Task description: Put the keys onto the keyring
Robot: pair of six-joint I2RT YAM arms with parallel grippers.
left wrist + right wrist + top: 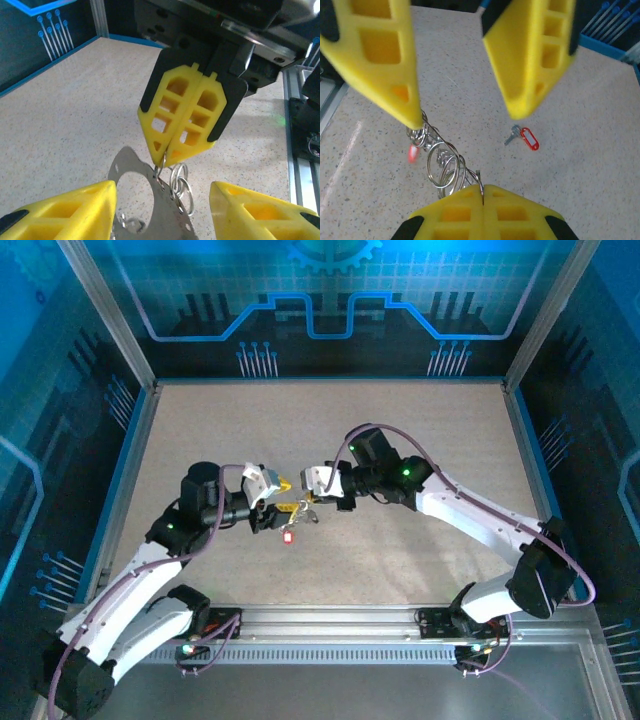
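One key (522, 138) flat, blade toward keyring (443, 162) | keyring pinched by right pincer (482, 189)

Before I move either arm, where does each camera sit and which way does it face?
Top external: fixed high behind the robot, looking down on the speckled beige table; left arm and right arm converge mid-table.
Left wrist: on the left arm, looking past its open yellow left tool at the shut right tool.
Right wrist: on the right arm, facing the left tool; its own tool pinches the silvery chain of wire rings.
Shared: both wrist views face each other across those rings.
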